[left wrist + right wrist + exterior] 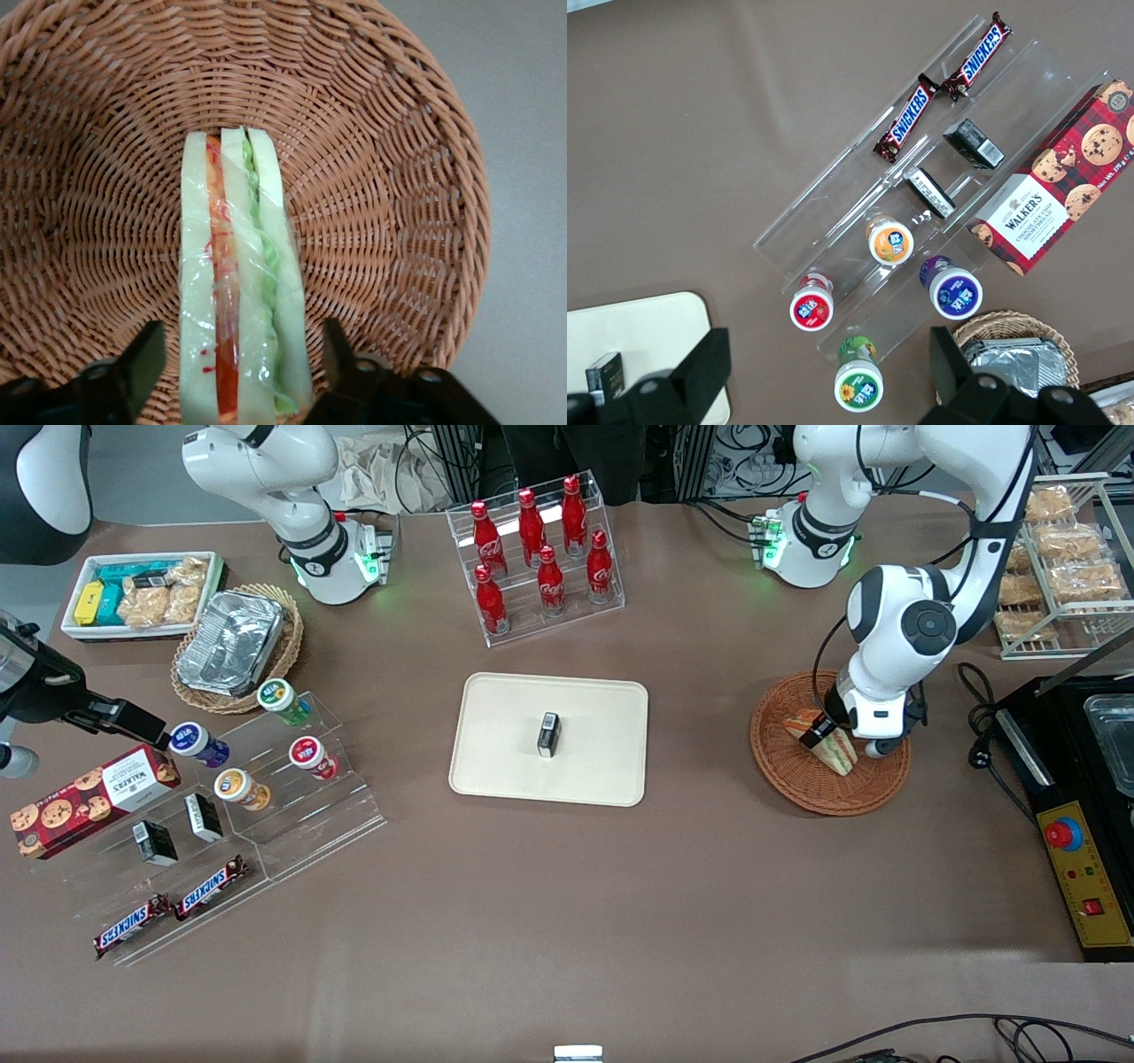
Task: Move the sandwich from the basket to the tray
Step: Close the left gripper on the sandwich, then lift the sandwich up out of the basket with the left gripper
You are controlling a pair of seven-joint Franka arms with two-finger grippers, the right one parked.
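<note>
Looking down from the front, we see the gripper [828,735] lowered into the basket [788,766], which sits toward the working arm's end of the table, at about 3 o'clock from the tray [496,766]. The sandwich [831,748] lies inside the basket, its wedge pointing roughly toward 5 o'clock in the front view, with the gripper directly over its upper end.

From the wrist camera we see the sandwich [241,283] resting on the basket [399,177] weave, edge up, showing white bread with a red-orange layer and a green layer under clear wrap. The fingers [341,354] stand spread, one on each side of the sandwich; we see a gap between each finger and the bread, so they are not clamped on it.

The tray lies near the table's middle, well apart from the basket, and carries a small dark box [549,733] near its centre. At 12 o'clock from the tray, farther from the front camera, stands a clear rack of red bottles [540,558].
</note>
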